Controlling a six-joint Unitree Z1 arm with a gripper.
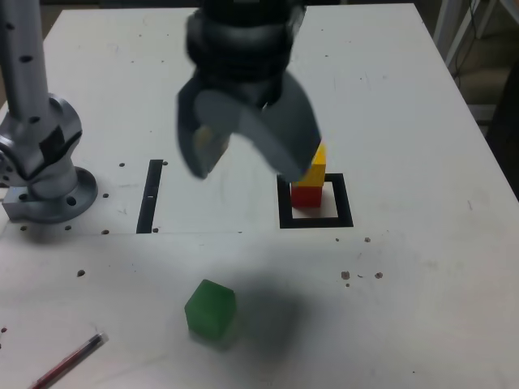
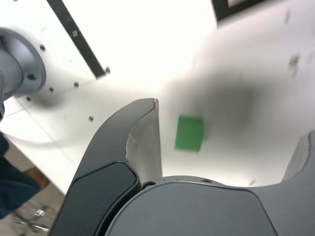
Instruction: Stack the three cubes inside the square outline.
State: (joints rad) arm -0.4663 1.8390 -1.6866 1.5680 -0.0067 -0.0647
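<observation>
In the exterior view, a yellow cube (image 1: pixel 318 167) sits on a red cube (image 1: pixel 306 195) inside the black square outline (image 1: pixel 284 212). One finger hides part of the yellow cube. A green cube (image 1: pixel 211 310) rests alone on the white table, nearer the front edge. My gripper (image 1: pixel 247 170) hangs above the table between the stack and the green cube. It is open wide and holds nothing. The wrist view looks down past both fingers at the green cube (image 2: pixel 189 133), which lies in the gap's shadow, well below the gripper (image 2: pixel 231 120). A corner of the square outline (image 2: pixel 224 10) also shows there.
A narrow black strip (image 1: pixel 150 194) lies to the exterior view's left of the outline. The arm's grey base (image 1: pixel 49 190) stands at the far left. A red pen (image 1: pixel 69 363) lies near the front left corner. Small screw holes dot the table.
</observation>
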